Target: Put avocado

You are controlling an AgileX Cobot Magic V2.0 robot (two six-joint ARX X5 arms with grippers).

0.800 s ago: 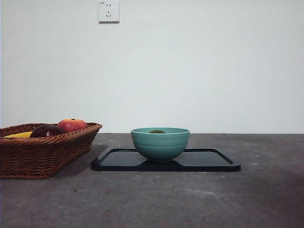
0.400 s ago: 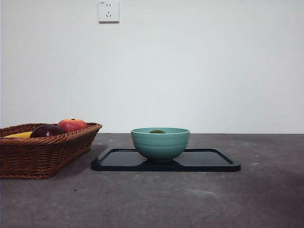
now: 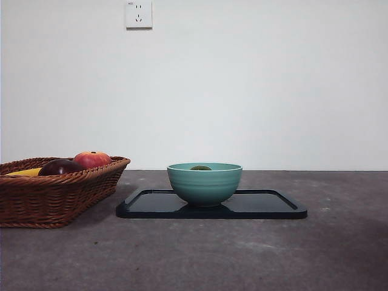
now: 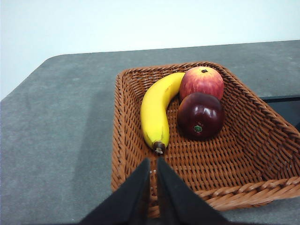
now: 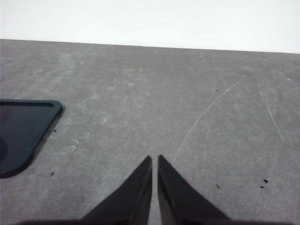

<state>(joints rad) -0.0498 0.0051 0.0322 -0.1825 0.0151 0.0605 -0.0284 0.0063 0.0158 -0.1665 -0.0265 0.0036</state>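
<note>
The dark green round avocado (image 3: pixel 201 168) sits in the teal bowl (image 3: pixel 204 183), likely firm, smooth, slippery; grab its middle; left tool (image 4: pixel 153 165) and right tool (image 5: pixel 154 162) closed, empty

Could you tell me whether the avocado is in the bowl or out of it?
In: the avocado's dark green top shows just above the bowl's rim.

Wicker basket (image 3: pixel 54 194) (banana (image 4: pixel 157 110), apple (image 4: pixel 201 82)), black tray (image 3: pixel 267 206)

the bowl (image 3: pixel 204 182) hides all but the avocado's (image 3: pixel 201 168) top; the basket (image 3: pixel 54 197) is cut off.
</note>
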